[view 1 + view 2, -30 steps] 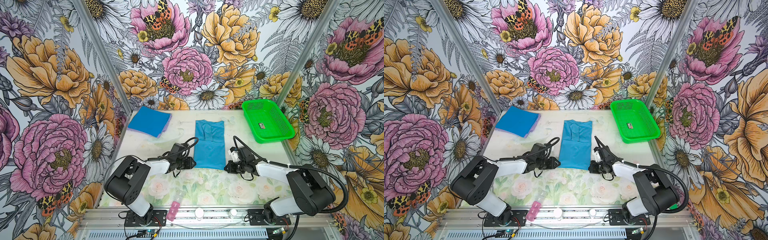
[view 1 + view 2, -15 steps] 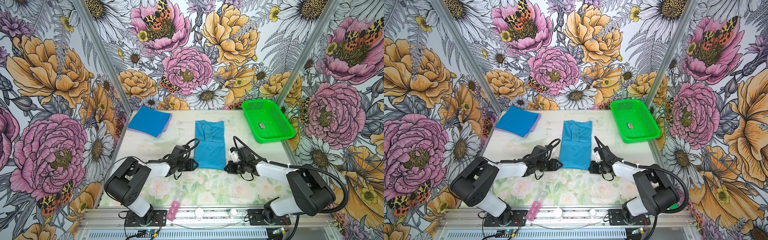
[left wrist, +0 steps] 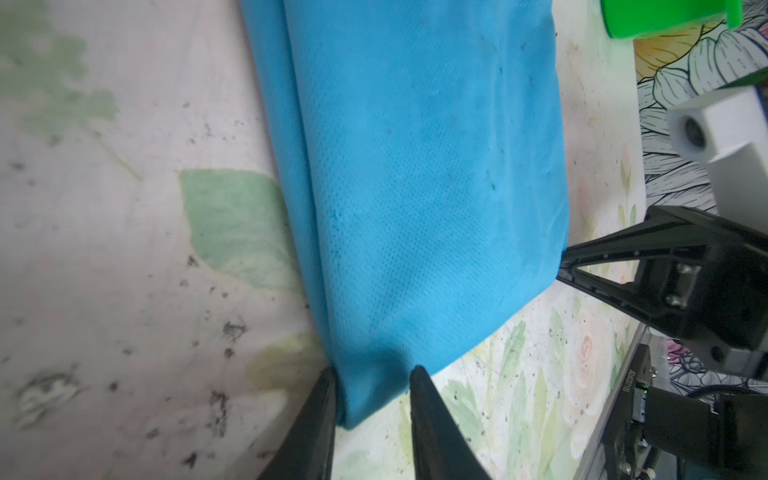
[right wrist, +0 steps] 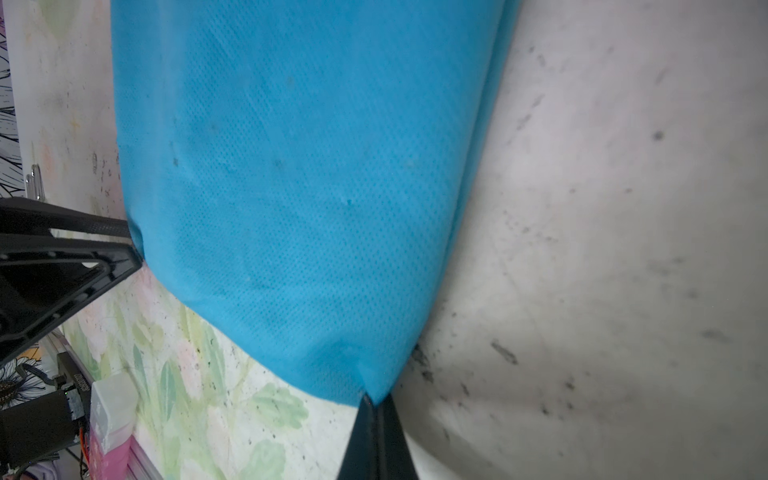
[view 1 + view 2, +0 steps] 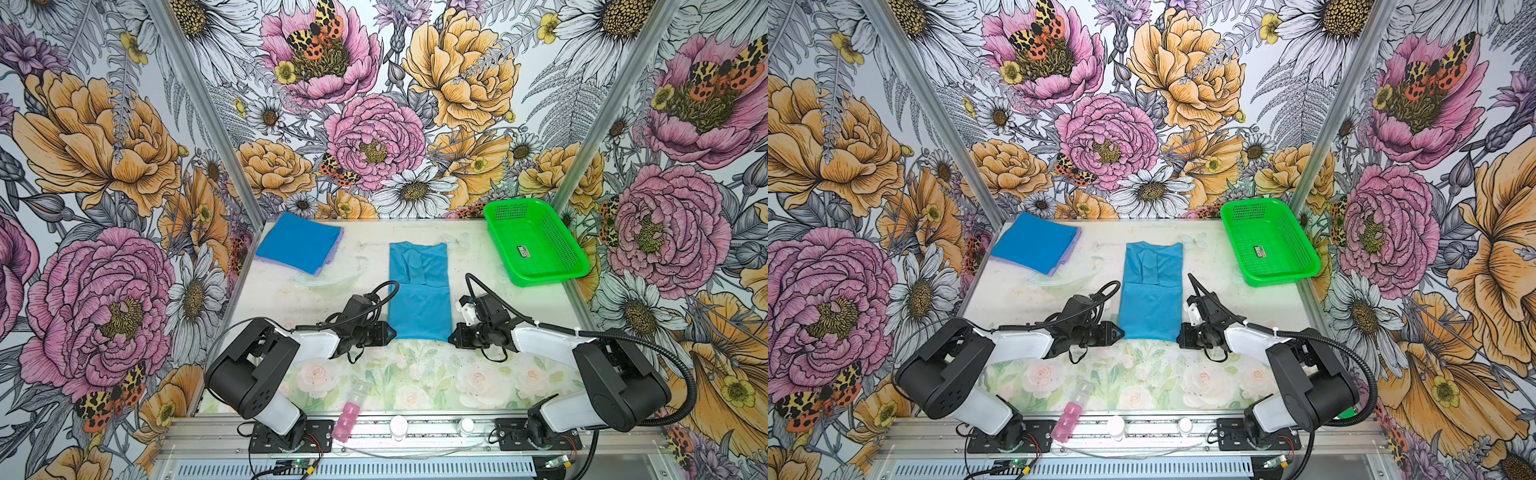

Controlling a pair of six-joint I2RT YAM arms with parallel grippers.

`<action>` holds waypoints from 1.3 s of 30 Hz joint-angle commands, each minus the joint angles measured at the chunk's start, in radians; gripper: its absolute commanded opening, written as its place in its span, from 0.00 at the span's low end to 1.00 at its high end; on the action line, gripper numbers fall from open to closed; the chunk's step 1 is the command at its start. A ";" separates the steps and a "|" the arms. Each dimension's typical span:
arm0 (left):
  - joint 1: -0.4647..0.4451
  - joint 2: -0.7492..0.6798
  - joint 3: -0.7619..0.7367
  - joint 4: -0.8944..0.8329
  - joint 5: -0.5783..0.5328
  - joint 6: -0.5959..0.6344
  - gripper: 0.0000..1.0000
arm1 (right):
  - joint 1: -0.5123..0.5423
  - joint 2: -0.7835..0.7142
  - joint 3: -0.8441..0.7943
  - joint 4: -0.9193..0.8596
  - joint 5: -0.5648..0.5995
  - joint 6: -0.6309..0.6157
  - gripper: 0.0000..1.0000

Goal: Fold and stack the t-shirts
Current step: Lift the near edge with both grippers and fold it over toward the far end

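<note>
A teal-blue t-shirt (image 5: pixel 419 291) (image 5: pixel 1152 291) lies folded into a long strip mid-table. My left gripper (image 5: pixel 392 332) (image 5: pixel 1123 333) is at its near left corner. In the left wrist view the gripper (image 3: pixel 372 372) is open. Its fingers straddle that corner of the shirt (image 3: pixel 415 166), and a gap shows between them. My right gripper (image 5: pixel 450 336) (image 5: pixel 1178 336) is at the near right corner. In the right wrist view it (image 4: pixel 376 401) is shut on the tip of the shirt (image 4: pixel 291 166). A deeper blue folded t-shirt (image 5: pixel 297 247) lies on a lavender one (image 5: pixel 338 245) at the back left.
A green mesh basket (image 5: pixel 515 203) stands at the back right against the wall. A clear plastic piece (image 5: pixel 332 274) lies between the stack and the strip. A pink pill box (image 5: pixel 349 415) and white caps (image 5: pixel 398 426) sit on the front rail. Flowered walls close in three sides.
My left gripper has crept slightly toward the front at the shirt's near left corner, and its jaws have narrowed around it. The right gripper and the shirt have stayed put.
</note>
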 commanded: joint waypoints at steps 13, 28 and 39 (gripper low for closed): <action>-0.047 -0.270 -0.053 -0.421 -0.129 -0.045 0.00 | 0.039 -0.246 0.018 -0.175 -0.024 -0.048 0.00; -0.412 -0.863 -0.065 -0.770 -0.415 -0.351 0.00 | 0.403 -0.740 0.003 -0.437 0.160 0.133 0.00; -0.237 -0.675 0.098 -0.654 -0.325 -0.146 0.00 | 0.390 -0.585 0.146 -0.426 0.292 0.080 0.00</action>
